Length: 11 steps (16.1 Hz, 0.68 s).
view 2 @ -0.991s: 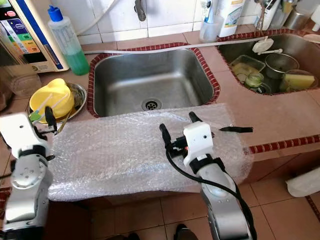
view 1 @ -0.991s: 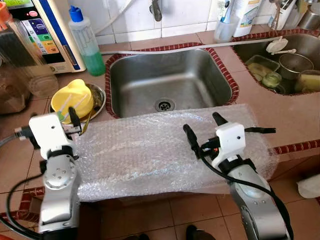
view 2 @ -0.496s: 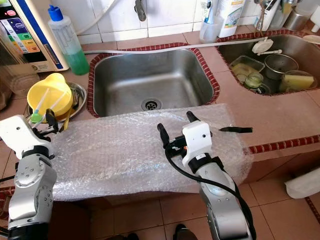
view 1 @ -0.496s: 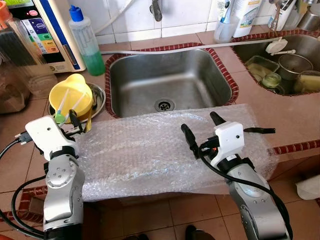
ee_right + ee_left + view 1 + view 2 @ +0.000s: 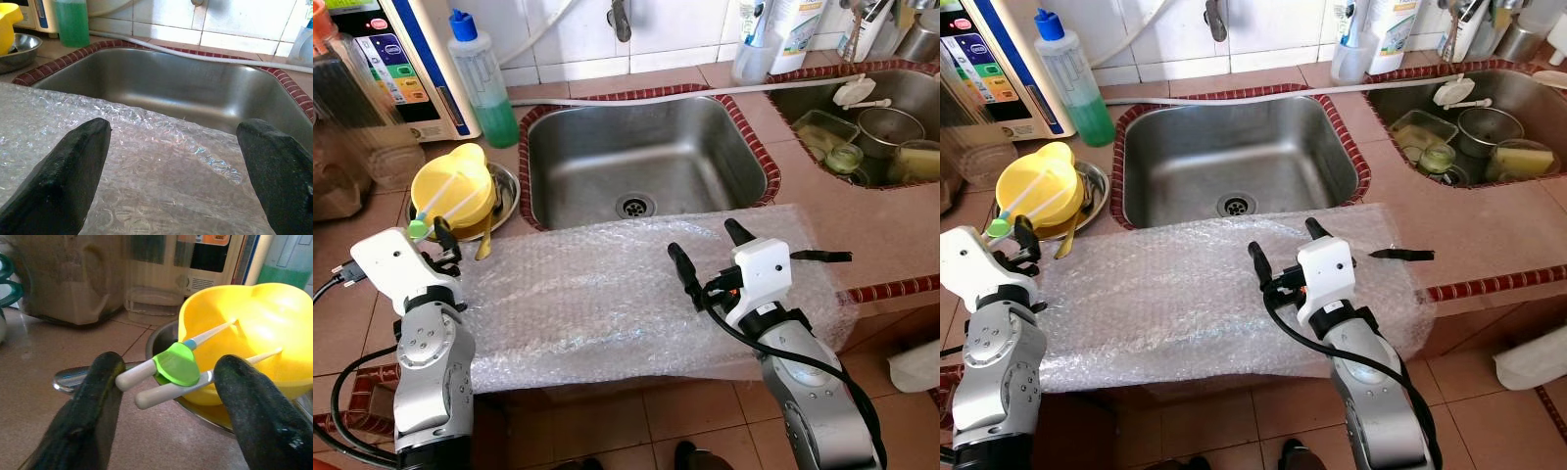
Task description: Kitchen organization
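Left gripper [image 5: 166, 382] gapes around my target, the chopsticks [image 5: 171, 374] (light, stiff, slippery), best pinched beside their green clip [image 5: 177, 370].

No words, brand names or numbers can be read anywhere. The white machine [image 5: 406, 59] at the upper left of the frame carries a panel of small coloured labels, yet their print is too small and blurred. The bottles [image 5: 773, 29] at the top show no readable lettering either.
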Available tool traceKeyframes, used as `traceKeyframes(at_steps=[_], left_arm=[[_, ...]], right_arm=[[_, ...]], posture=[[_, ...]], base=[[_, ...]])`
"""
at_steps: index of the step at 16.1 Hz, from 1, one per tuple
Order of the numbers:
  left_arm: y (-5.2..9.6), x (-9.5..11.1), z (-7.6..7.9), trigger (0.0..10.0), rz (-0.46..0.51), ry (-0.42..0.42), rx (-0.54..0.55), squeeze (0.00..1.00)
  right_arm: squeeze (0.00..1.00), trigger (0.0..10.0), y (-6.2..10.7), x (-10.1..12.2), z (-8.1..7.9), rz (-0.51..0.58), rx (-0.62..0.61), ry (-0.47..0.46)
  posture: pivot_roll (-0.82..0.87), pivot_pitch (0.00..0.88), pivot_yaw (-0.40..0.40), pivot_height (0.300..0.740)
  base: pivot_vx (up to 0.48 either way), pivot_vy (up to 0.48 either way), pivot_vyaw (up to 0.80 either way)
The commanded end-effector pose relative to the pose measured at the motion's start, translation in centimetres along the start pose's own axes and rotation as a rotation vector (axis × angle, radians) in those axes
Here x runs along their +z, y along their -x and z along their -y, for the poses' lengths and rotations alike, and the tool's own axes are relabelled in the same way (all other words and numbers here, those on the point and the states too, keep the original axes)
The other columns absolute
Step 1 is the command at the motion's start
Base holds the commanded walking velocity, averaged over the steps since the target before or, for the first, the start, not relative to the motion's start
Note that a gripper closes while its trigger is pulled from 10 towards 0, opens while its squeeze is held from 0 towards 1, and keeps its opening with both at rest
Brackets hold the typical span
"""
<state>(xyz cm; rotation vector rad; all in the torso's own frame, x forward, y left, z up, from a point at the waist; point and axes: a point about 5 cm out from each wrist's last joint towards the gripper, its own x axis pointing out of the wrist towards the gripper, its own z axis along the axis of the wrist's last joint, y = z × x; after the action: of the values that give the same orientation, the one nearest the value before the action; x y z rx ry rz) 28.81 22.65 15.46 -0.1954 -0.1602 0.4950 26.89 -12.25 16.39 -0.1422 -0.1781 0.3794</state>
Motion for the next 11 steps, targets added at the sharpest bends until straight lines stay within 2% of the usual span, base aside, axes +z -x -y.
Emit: traceKeyframes(at_steps=[1,7,11], left_arm=[[0.0,0.4,-0.8,0.0,0.01,-0.003,0.037,0.0],[-0.3,1.4,-0.9,0.0,0.045,0.017,0.057,0.0],[-0.3,1.5,-0.8,0.0,0.05,0.017,0.05,0.0]], right_arm=[[0.0,10.0,0.0,0.0,-0.3,-0.005,0.012,-0.006],[0.0,10.0,-0.4,0.7,-0.2,0.031,0.019,-0.04],[0.0,10.0,-0.4,1.2,-0.7,0.048,0.061,-0.054]], posture=[[-0.15,0.201,0.056,0.74],[-0.14,0.199,0.054,0.74],[-0.14,0.197,0.057,0.74]], base=[[0.0,0.0,0.0],[0.0,0.0,0.0],[0.0,0.0,0.0]])
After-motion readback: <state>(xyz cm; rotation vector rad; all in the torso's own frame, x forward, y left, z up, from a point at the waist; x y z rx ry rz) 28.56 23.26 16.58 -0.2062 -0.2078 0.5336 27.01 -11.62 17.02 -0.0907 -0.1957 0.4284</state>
